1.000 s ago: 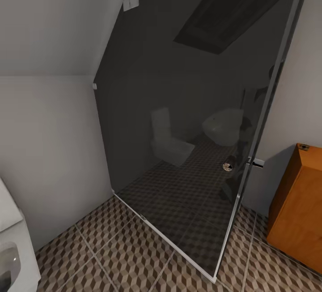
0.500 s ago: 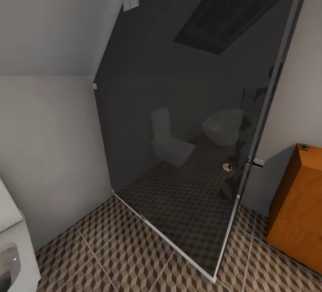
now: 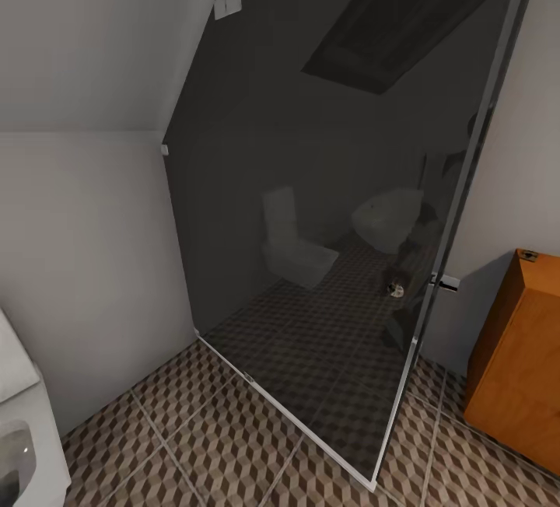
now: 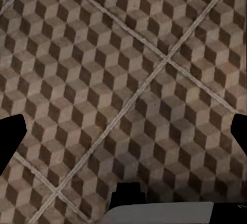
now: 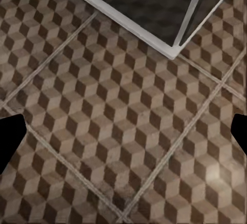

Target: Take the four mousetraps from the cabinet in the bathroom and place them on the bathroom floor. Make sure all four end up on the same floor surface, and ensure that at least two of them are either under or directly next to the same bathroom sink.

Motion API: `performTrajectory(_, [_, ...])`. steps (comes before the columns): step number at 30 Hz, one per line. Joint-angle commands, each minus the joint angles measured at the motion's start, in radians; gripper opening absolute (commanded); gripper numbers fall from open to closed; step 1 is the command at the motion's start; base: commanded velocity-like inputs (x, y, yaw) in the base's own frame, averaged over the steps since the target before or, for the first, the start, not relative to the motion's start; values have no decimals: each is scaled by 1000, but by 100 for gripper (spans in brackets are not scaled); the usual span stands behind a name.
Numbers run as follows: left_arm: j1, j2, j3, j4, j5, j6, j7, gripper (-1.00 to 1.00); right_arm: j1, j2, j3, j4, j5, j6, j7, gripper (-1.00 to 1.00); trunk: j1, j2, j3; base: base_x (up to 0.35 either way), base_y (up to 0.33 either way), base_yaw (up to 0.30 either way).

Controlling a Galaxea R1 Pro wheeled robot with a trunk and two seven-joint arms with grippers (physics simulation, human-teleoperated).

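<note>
- The left pincer [image 4: 123, 131], seen from its wrist camera, has its two dark fingertips spread far apart at the 9 and 3 o'clock edges of the picture, with nothing between them but floor.
- The right pincer [image 5: 123, 131] is the same: fingers wide apart, nothing held, pointed down at the tiles.
- Both arms seem to hang low and idle, likely because the robot is travelling, not reaching.
- Beneath both pincers lies the bathroom floor [image 3: 225, 445], large tiles printed with brown, beige and white cubes and pale grout lines.
- In the right wrist view, the white bottom rail of a dark glass shower screen [image 5: 154, 0] crosses the tiles at 12 o'clock.
- From the head camera, that shower screen [image 3: 327, 204] stands tall in the middle, dim and reflective; a toilet, a rounded sink and part of the robot show faintly in it.
- The cabinet [image 3: 517, 359], an orange-brown wooden chest, stands at 4 o'clock, just beside the screen's edge, only its end and a corner of its top in view.
- A small tan thing [image 3: 530, 256] rests on the cabinet top at 3 o'clock, possibly a mousetrap; too small to tell.
- A white curved fixture [image 3: 19, 429] sits at 8 o'clock.
- The cabinet is off to the side, so the robot probably needs to turn toward it first.
</note>
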Motion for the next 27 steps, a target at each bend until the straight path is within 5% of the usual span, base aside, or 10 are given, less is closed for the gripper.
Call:
performTrajectory(1, [1, 1, 1, -13, 0, -2, 0, 100, 0, 0, 1, -17, 1, -4, 0, 100, 0, 0, -1, 0, 0, 0])
performTrajectory(14, [1, 30, 1, -52, 4, -17, -3, 100, 0, -3, 2, -77, 1, -47, -1, 100, 0, 0, -1, 0, 0, 0])
performTrajectory(23, [1, 35, 1, 17, 6, -159, -3, 100, 0, -3, 2, -77, 1, -64, -1, 100, 0, 0, -1, 0, 0, 0])
performTrajectory(27, [1, 35, 1, 20, 6, -165, -3, 100, 0, -3, 2, -77, 1, -64, -1, 100, 0, 0, -1, 0, 0, 0])
